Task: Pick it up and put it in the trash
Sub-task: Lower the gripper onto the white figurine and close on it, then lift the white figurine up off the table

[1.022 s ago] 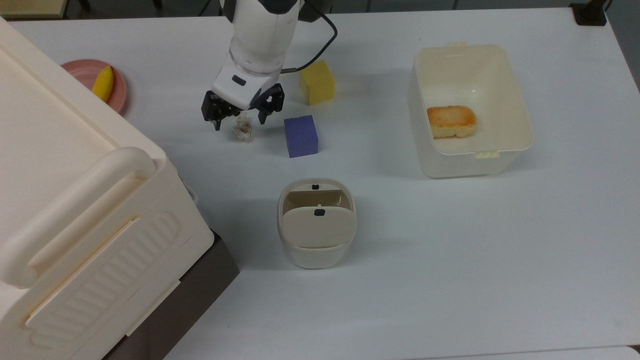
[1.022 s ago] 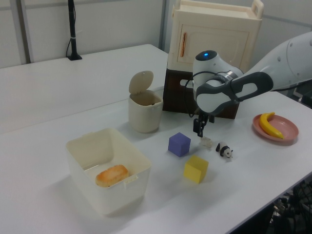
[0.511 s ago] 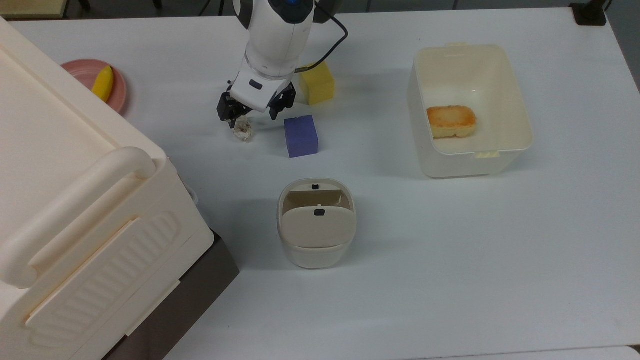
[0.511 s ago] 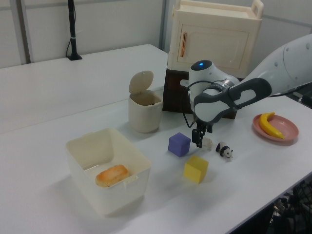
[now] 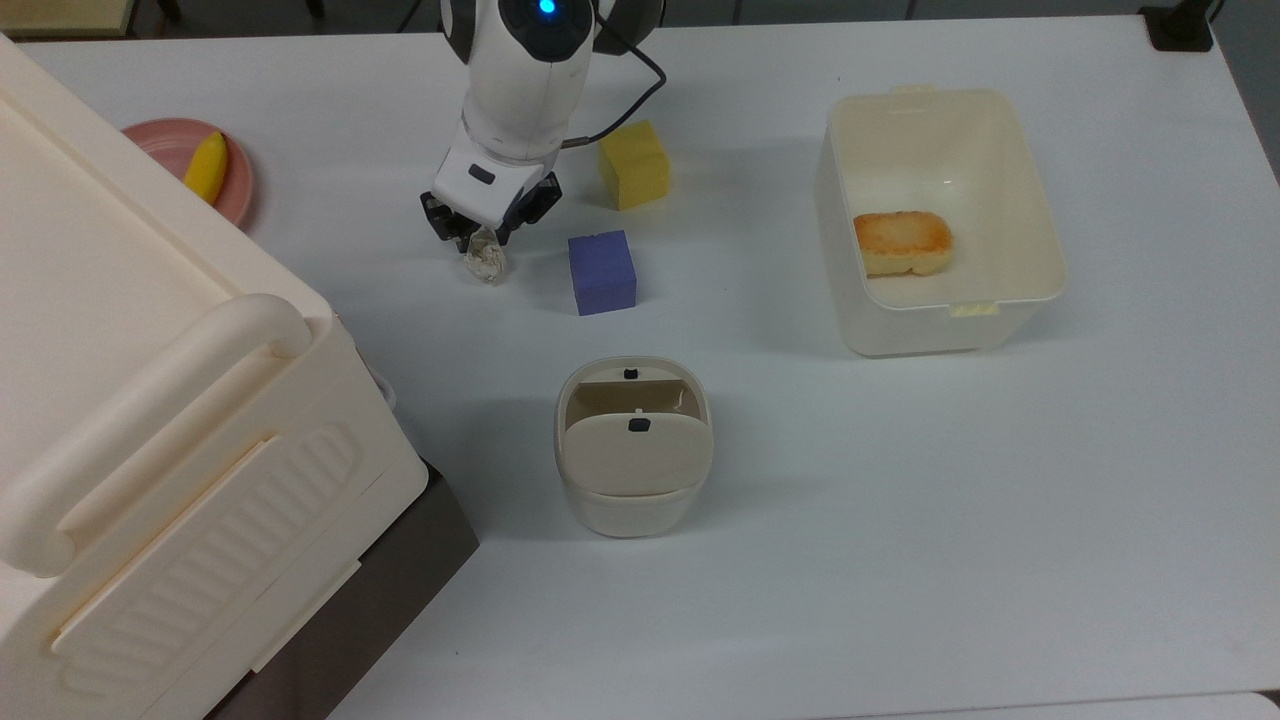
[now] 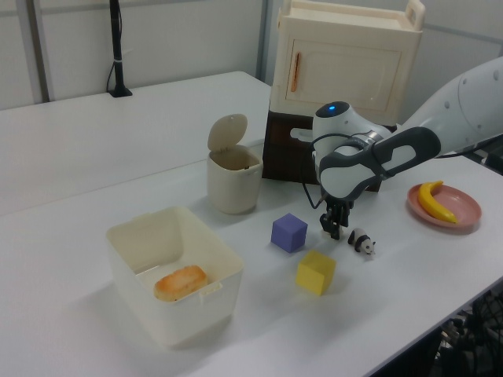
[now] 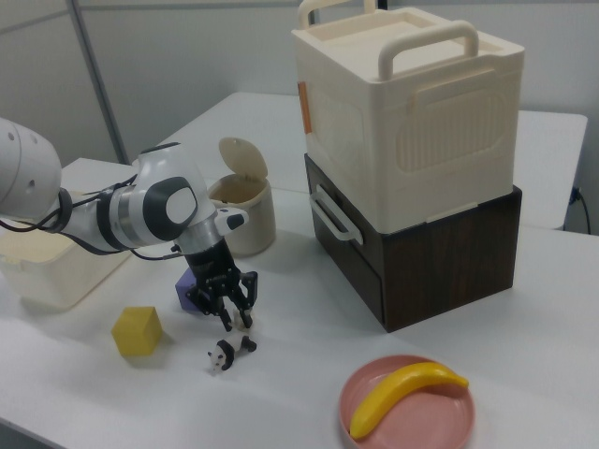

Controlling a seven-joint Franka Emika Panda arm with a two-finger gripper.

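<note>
The gripper (image 5: 484,240) is closing on the crumpled paper wad (image 5: 487,260), low over the tabletop (image 5: 900,520) beside the purple block (image 5: 602,272).

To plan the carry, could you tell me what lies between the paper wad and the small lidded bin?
In the top view, only bare white table separates the paper wad from the bin; the purple block sits just to the top view's right of that line.

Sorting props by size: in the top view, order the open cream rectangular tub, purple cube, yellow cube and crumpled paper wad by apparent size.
1. Open cream rectangular tub
2. Purple cube and yellow cube: look alike, unranked
3. Crumpled off-white paper wad
</note>
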